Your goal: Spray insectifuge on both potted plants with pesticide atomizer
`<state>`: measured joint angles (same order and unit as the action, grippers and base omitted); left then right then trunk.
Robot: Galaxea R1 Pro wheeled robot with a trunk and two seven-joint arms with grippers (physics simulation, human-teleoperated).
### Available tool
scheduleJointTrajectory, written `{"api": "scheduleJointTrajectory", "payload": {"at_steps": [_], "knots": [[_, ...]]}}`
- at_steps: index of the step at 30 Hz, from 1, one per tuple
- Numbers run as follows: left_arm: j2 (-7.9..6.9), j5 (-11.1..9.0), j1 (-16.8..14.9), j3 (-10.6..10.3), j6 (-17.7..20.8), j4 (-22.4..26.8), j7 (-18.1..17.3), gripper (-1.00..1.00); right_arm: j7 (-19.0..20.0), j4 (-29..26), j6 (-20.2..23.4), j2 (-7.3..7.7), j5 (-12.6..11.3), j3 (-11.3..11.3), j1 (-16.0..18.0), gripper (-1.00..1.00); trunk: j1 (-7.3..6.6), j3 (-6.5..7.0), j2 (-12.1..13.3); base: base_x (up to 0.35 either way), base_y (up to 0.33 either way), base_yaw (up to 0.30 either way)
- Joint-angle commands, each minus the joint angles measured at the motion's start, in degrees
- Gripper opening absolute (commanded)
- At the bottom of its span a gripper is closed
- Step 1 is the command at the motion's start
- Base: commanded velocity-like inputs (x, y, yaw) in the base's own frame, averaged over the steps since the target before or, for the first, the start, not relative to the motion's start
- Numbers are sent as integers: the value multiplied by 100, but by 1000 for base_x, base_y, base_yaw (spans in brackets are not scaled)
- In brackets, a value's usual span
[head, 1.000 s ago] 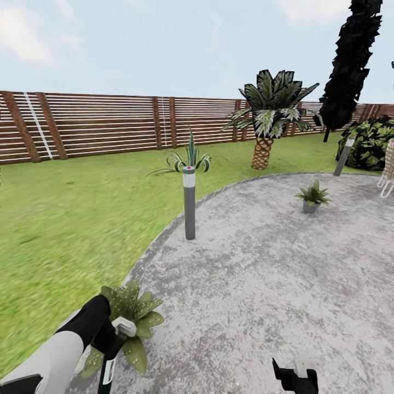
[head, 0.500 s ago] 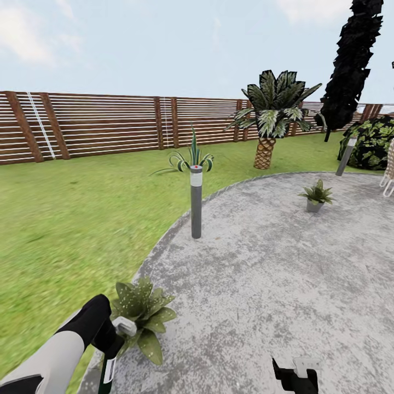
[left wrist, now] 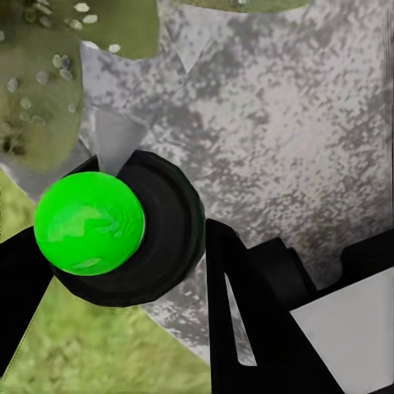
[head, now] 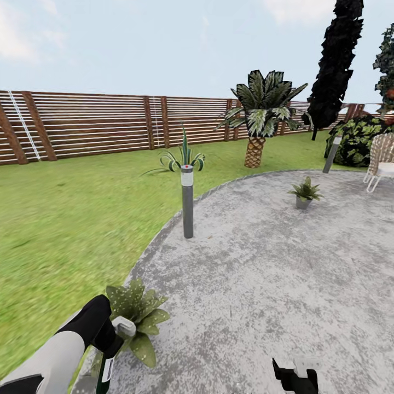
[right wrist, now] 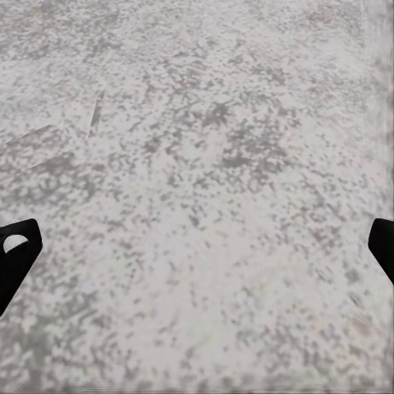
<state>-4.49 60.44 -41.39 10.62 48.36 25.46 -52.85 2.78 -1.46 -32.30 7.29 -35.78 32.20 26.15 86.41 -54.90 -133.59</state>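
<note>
So the left gripper (head: 112,342) is clamped on the pesticide atomizer (head: 106,365), a slim dark green bottle with a whitish label, hanging down at the bottom left of the head view. From the left wrist camera you're looking straight down at the bottle's round dark top (left wrist: 135,234) with a bright green ball on it, black fingers (left wrist: 246,320) on either side. The right gripper (right wrist: 197,246) has its fingers spread wide apart, just mottled paving between the tips.

One potted plant (head: 134,317) sits right beside the atomizer, at the patio (head: 262,273) edge where it meets the lawn (head: 65,219). The other potted plant (head: 304,193) is well away across the paving in its little grey pot. A grey bollard light (head: 187,201) stands at the patio rim, with the palm (head: 261,115) and slat fence (head: 98,123) behind.
</note>
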Motion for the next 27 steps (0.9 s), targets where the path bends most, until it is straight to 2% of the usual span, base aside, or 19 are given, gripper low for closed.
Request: {"api": "scheduleJointTrajectory", "payload": {"at_steps": [1, 9, 17, 27], "knots": [[6, 55, -1, 41, 26, 19, -51, -100, 29, 4, -14, 0, -60, 32, 4, 100, -1, -8, -2, 0, 0, -251], [125, 66, -57, 30, 101, 85, -71, -100, 29, 5, -14, 0, -60, 32, 4, 100, -1, -11, -2, 0, 0, -34], [-15, 73, -13, 4, 83, 38, -68, -100, 29, 5, -14, 0, -60, 32, 4, 100, -1, -11, -2, 0, 0, 0], [44, 66, -10, -7, 86, 35, -61, -100, 29, 5, -14, 0, -60, 32, 4, 100, -1, -11, -2, 8, -44, 0]]}}
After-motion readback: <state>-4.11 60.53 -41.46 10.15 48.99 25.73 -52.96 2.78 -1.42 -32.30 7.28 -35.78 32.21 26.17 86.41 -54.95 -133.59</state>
